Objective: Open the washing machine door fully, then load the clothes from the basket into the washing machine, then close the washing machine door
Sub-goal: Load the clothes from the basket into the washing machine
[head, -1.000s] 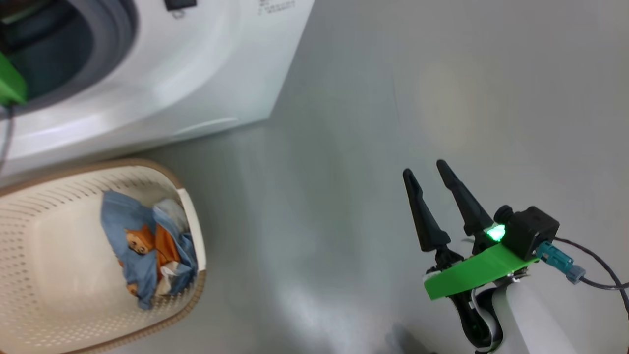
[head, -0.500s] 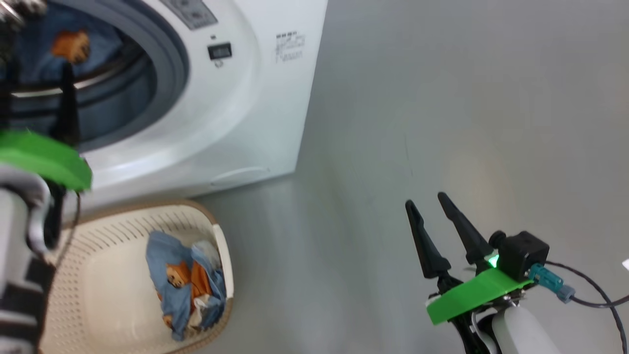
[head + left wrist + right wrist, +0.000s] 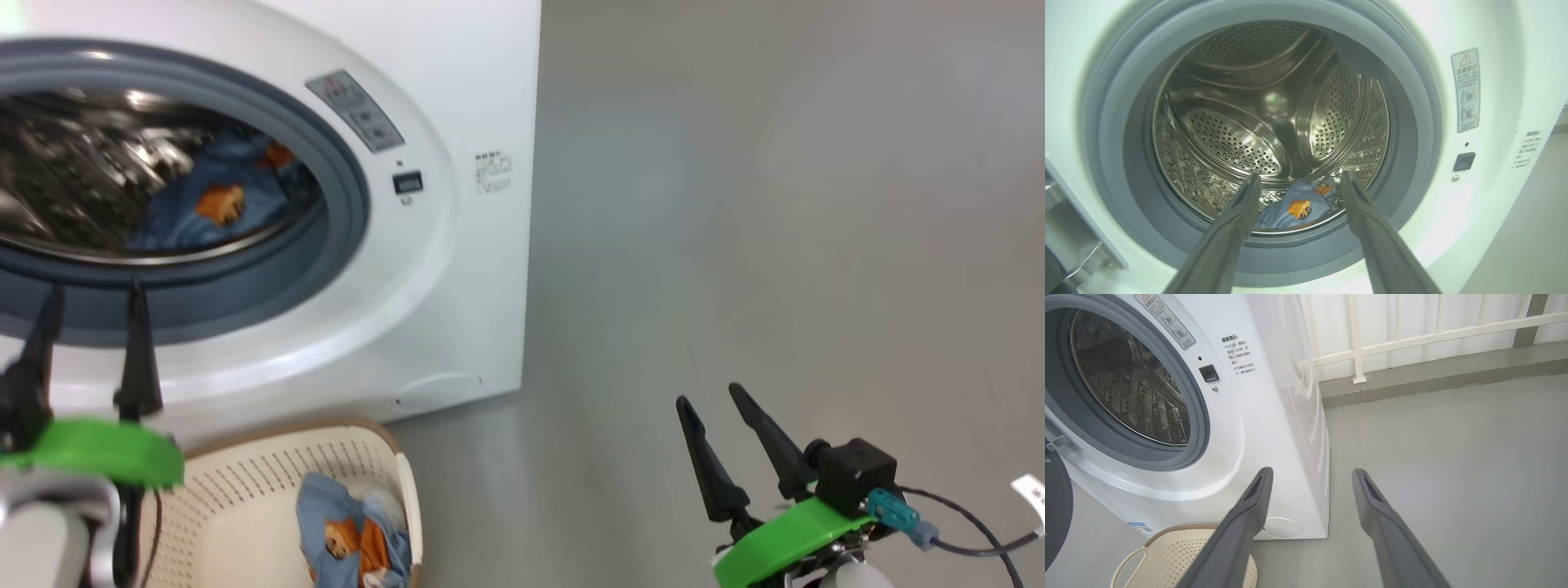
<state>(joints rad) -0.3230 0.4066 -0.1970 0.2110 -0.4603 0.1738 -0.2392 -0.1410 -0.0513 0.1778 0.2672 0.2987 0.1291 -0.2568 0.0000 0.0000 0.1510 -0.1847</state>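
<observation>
The washing machine point(image 3: 457, 286) stands open, and one blue bear-print garment point(image 3: 204, 204) lies low in its steel drum point(image 3: 1274, 102). My left gripper point(image 3: 94, 292) hovers just before the lower gasket, open and empty. In the left wrist view its fingertips point(image 3: 1300, 176) frame that garment point(image 3: 1298, 206). The basket point(image 3: 245, 482) sits on the floor below the machine with more clothes point(image 3: 351, 539) in its right end. My right gripper point(image 3: 709, 398) hangs open over bare floor to the right. The washing machine door point(image 3: 1055, 510) shows as a black rim swung out at the left edge.
Grey floor point(image 3: 775, 204) spreads right of the machine. A white railing point(image 3: 1412, 339) and a low kerb run along the back. The door's hinge bracket point(image 3: 1069, 245) sticks out at the left of the opening. The basket point(image 3: 1180, 551) stands close against the machine's front.
The head camera has swung up, so the whole picture shifted down. My left gripper has drawn back from the drum mouth, open and empty. The right arm has risen a little.
</observation>
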